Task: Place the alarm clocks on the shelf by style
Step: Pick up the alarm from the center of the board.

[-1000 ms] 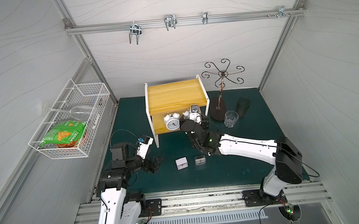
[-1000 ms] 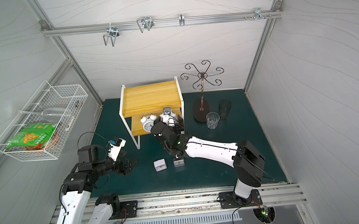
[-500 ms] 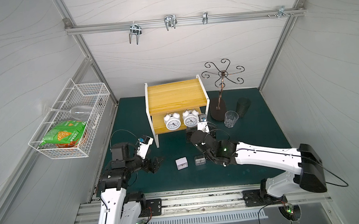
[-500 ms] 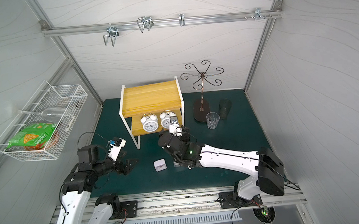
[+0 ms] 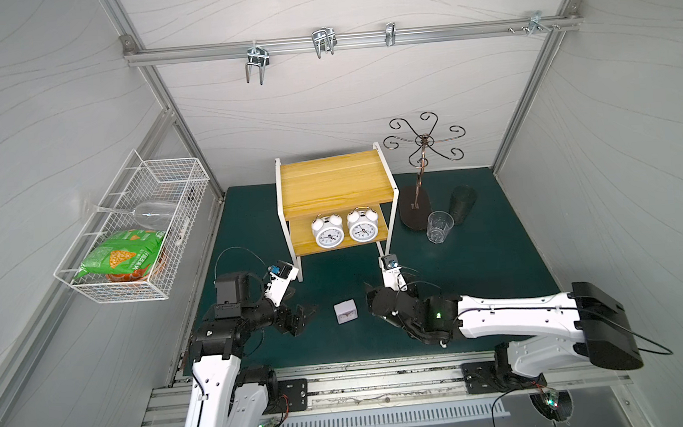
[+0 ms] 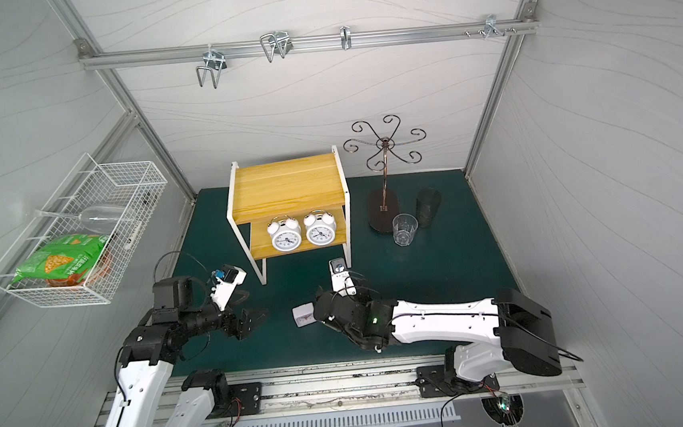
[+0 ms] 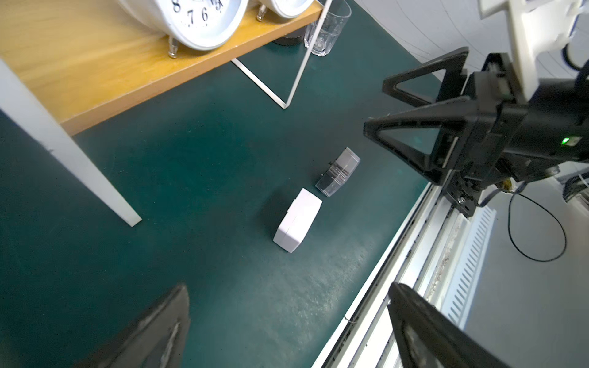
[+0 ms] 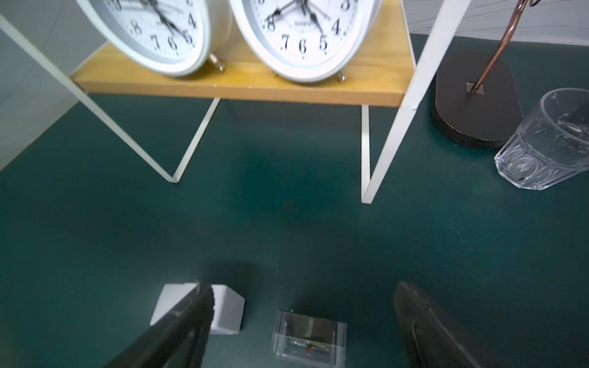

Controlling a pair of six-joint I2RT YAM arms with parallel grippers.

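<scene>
Two twin-bell clocks (image 5: 328, 232) stand side by side on the shelf (image 5: 333, 182), lower board, mid-frame. Below, on the mat (image 5: 481, 262), the white square clock (image 5: 345, 312) and clear-cased clock (image 8: 309, 339) lie just beside each other. The right gripper (image 8: 304, 291) hangs spread over the clear one, seemingly not touching, and the left gripper (image 5: 303, 315) gapes empty.

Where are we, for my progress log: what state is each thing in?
Shelf: top board bare.
Twin-bell clocks: upright, on its lower board.
Left gripper: open, empty.
Right gripper: open, empty.
White square clock: on mat.
Clear-cased clock: on mat, below right gripper.
Tumbler: upright.
</scene>
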